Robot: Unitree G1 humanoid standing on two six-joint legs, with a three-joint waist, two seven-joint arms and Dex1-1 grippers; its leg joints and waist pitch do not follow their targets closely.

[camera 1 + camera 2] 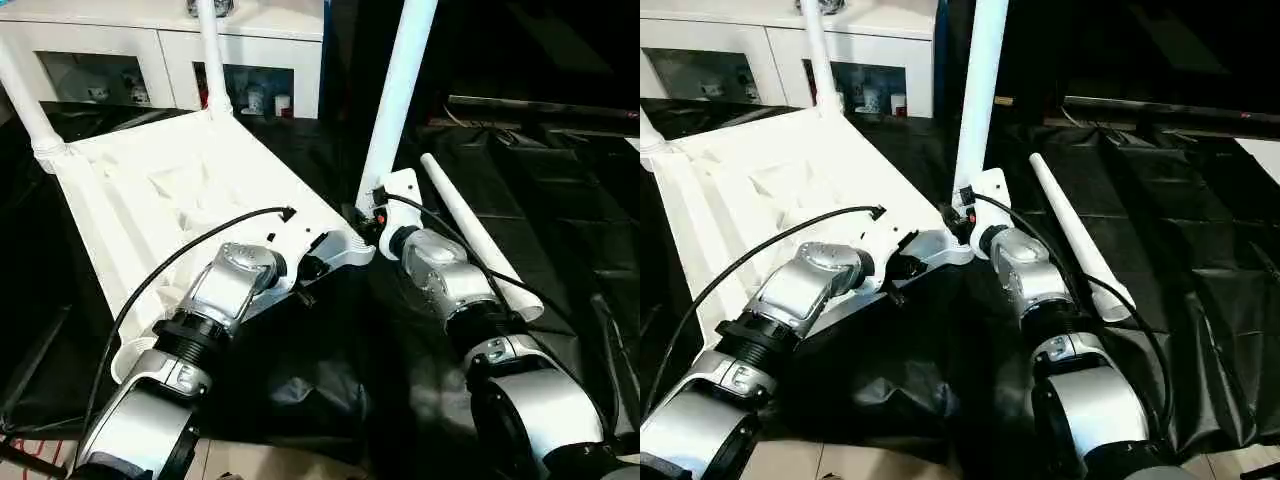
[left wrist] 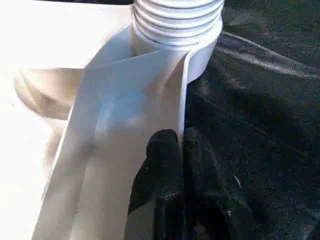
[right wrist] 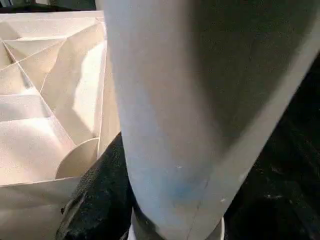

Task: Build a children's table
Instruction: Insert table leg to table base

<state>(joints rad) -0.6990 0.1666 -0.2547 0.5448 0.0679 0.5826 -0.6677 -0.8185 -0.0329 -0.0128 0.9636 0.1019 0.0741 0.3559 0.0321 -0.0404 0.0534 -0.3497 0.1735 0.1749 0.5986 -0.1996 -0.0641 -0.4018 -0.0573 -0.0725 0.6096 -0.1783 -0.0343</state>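
With the left gripper (image 2: pixel 179 145) pinching the white ribbed plastic tabletop's (image 1: pixel 150 190) rim, the right gripper (image 1: pixel 372 215), clasping the white tapered tubular leg (image 1: pixel 398 100), should keep it plumb while twisting.

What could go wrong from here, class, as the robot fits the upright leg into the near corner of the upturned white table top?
1. The right hand grips the long white tapered plastic leg low down, so its tall free end could tilt and seat crookedly in the round corner socket.
2. The left hand pinches only a thin rib of the white ribbed plastic table top; it could slip.
3. The loose white leg lying on the black sheet beside the right forearm could get knocked.
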